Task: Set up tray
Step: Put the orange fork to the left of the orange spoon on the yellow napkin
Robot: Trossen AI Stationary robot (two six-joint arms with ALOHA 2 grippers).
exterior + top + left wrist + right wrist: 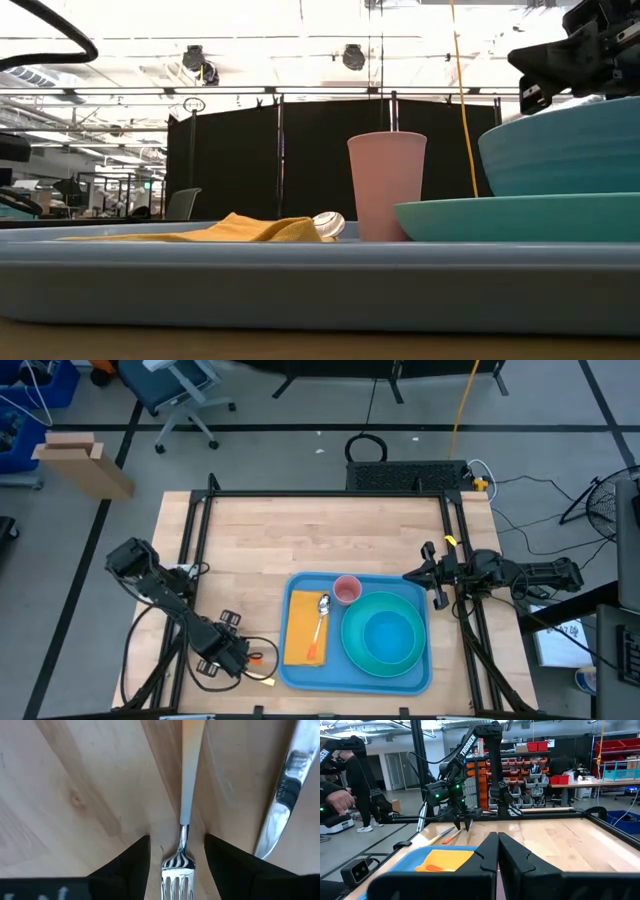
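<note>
Left gripper lowered onto counter beside tray, fingers apart astride fork for pickup, knife alongside; right gripper parked clear, fingers together.

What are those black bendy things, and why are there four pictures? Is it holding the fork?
Those are two robot arms at a wooden table, each ending in a gripper, a two-finger pincher. One picture looks straight down from above, one peeks across the table from its top, and two come from small cameras on the arms' wrists. On the blue tray sit a teal plate with a bowl on it, a pink cup, and a yellow napkin with a spoon on top. The left gripper is down at the table with its fingers on either side of a fork; I can't tell if it grips it yet. A knife lies beside. The right gripper waits shut by the tray.
</note>
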